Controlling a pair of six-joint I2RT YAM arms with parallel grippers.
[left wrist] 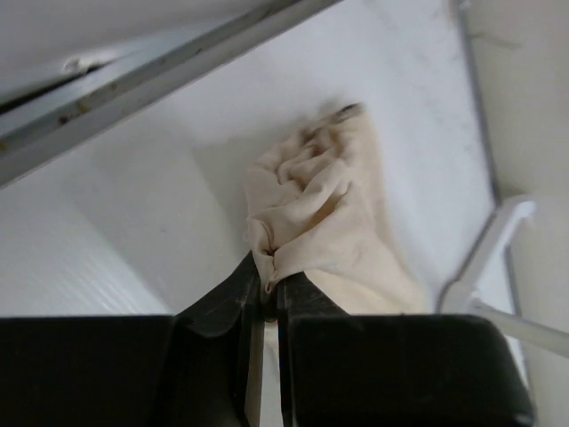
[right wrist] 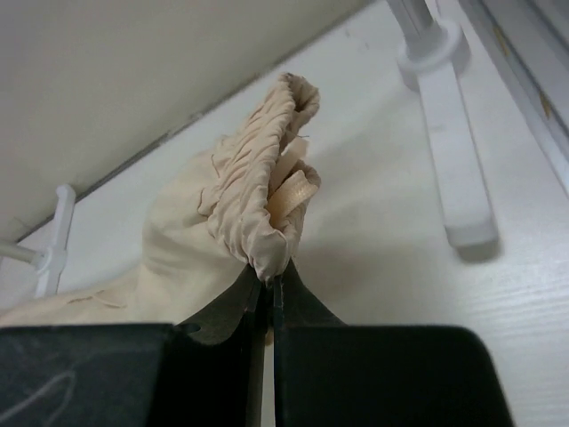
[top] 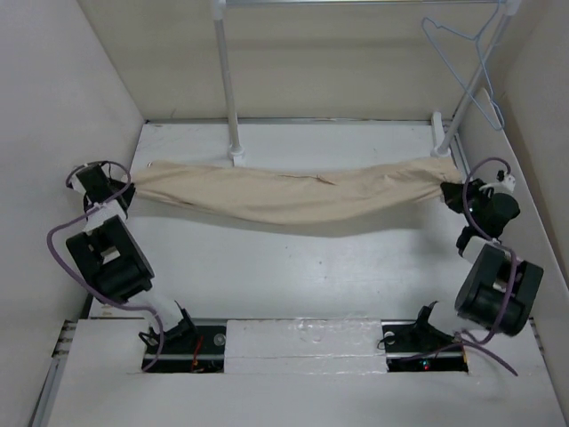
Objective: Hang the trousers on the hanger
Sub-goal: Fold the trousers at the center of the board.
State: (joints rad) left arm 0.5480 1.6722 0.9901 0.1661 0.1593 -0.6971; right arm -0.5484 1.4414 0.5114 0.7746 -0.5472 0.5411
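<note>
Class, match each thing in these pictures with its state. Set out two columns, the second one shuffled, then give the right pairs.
1 trousers
2 hanger
3 left claw
4 right claw

A shut on the gathered waistband
B bare, far right by the rack
C stretched out between both claws
D shut on the crumpled plain end

Pairs: 1-C, 2-B, 3-D, 4-A

The top external camera looks steeply down from above and behind the arm bases, wide enough to take in the whole white counter (top: pixel 267 276). Each wrist camera sits just behind its own black fingers, the left gripper (left wrist: pixel 269 277) and the right gripper (right wrist: pixel 271 277), facing along them at very close range. All three views share the long beige wrinkled cloth trousers (top: pixel 293 197); each wrist view sees one end.
</note>
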